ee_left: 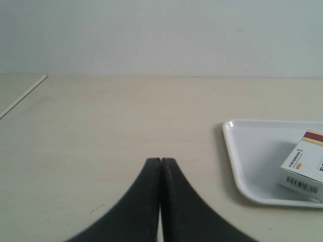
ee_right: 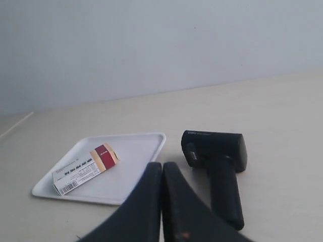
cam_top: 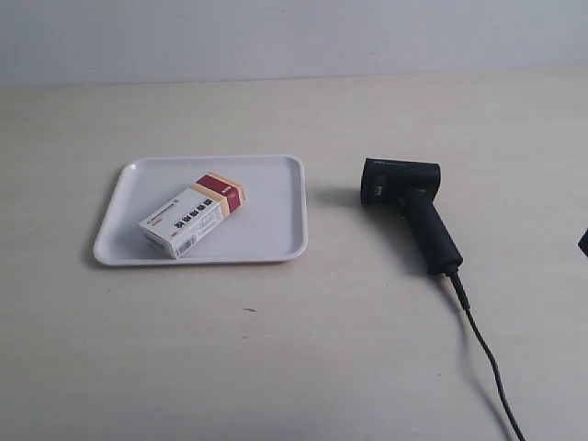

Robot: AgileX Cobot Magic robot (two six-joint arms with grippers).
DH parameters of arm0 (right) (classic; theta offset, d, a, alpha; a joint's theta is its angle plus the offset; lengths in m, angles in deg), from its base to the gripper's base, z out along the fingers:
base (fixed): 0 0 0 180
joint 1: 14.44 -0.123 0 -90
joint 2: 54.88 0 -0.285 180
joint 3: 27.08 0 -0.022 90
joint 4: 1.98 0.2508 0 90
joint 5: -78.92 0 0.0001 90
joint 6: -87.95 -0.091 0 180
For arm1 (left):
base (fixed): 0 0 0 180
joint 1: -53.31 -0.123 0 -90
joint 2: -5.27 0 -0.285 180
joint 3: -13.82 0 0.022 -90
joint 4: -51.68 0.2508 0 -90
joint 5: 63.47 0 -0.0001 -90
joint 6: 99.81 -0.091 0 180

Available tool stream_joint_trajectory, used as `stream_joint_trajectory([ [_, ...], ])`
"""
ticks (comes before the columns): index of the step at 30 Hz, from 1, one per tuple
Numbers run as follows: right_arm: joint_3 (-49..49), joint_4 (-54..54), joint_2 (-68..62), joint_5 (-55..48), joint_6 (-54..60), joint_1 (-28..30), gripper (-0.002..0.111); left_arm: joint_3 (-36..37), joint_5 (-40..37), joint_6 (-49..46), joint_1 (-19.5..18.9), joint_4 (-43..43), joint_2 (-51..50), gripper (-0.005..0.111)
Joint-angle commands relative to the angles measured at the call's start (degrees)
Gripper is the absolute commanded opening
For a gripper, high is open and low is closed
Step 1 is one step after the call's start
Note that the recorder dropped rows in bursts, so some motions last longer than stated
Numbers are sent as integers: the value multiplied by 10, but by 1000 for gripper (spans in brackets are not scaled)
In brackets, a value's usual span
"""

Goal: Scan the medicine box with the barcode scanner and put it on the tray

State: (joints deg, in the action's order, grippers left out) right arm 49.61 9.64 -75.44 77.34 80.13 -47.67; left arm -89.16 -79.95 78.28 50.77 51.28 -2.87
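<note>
The medicine box (cam_top: 193, 214), white with red and tan stripes, lies flat inside the white tray (cam_top: 276, 175). To the tray's right the black barcode scanner (cam_top: 411, 205) lies on the table, its cable (cam_top: 482, 344) trailing toward the front. In the left wrist view my left gripper (ee_left: 161, 161) is shut and empty over bare table, apart from the tray (ee_left: 252, 151) and the box (ee_left: 305, 169). My right gripper (ee_right: 162, 166) is shut and empty too, in front of the tray (ee_right: 136, 151), the box (ee_right: 86, 168) and the scanner (ee_right: 219, 161). Neither gripper shows clearly in the exterior view.
The table (cam_top: 294, 367) is pale wood-grain, ending at a plain light wall (cam_top: 294, 37) at the back. A dark bit of arm (cam_top: 583, 243) pokes in at the exterior view's right edge.
</note>
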Motion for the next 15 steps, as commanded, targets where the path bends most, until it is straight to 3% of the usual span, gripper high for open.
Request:
stream_joint_trajectory([
  [1, 5, 2, 48, -6, 8, 60, 0, 2, 3, 2, -1, 0, 4, 2],
  [5, 5, 2, 97, -34, 8, 197, 0, 2, 3, 2, -1, 0, 4, 2],
  [9, 5, -3, 128, -55, 8, 295, 0, 2, 3, 2, -1, 0, 4, 2],
  [15, 5, -42, 128, -89, 8, 309, 0, 2, 3, 2, -1, 0, 4, 2],
])
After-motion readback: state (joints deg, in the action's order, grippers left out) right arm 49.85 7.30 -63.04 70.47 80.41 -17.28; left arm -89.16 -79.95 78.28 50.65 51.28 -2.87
